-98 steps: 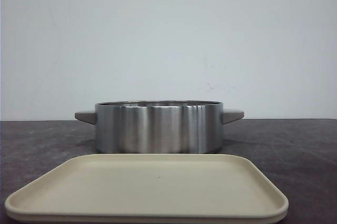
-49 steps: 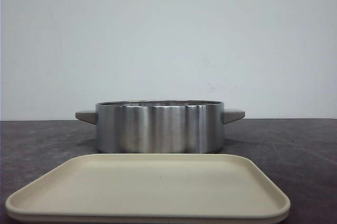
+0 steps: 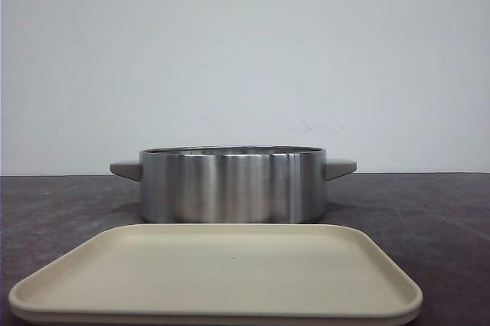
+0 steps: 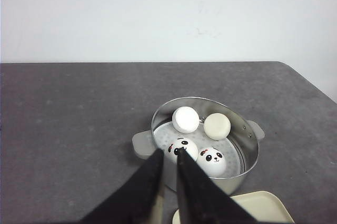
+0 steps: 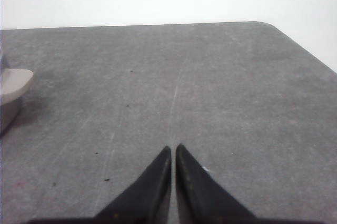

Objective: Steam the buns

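1. The left pincer [image 4: 169,154] is nearly closed and holds nothing. It hangs above the near rim of the pot [image 4: 247,162].
2. The right pincer [image 5: 173,150] is pressed together, with nothing in it, over bare desk [image 5: 210,87].
3. The shiny metal pot holds all four buns [image 4: 201,137]. Two show panda faces; two show plain white.
4. A cream tray [image 3: 222,272] lies at the desk's front edge, just before the pot.

Buns [image 4: 186,120] in pot [image 4: 242,176] behind tray [image 3: 214,272]
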Action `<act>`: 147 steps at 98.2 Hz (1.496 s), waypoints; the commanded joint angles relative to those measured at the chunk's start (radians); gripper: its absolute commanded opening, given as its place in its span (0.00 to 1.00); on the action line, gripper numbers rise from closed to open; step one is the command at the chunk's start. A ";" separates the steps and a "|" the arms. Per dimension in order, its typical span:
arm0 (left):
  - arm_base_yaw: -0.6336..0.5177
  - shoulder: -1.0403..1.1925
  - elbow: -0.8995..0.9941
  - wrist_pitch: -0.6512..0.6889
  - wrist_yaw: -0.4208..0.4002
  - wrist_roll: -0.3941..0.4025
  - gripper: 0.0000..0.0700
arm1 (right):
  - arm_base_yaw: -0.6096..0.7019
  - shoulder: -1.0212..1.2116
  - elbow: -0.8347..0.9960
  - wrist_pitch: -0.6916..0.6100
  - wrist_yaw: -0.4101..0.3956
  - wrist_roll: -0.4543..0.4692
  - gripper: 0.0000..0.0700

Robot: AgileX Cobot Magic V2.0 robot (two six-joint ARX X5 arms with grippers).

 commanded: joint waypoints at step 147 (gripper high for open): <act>0.394 -0.331 -0.845 0.685 0.008 -0.009 0.00 | 0.003 -0.001 -0.003 0.011 0.004 -0.005 0.01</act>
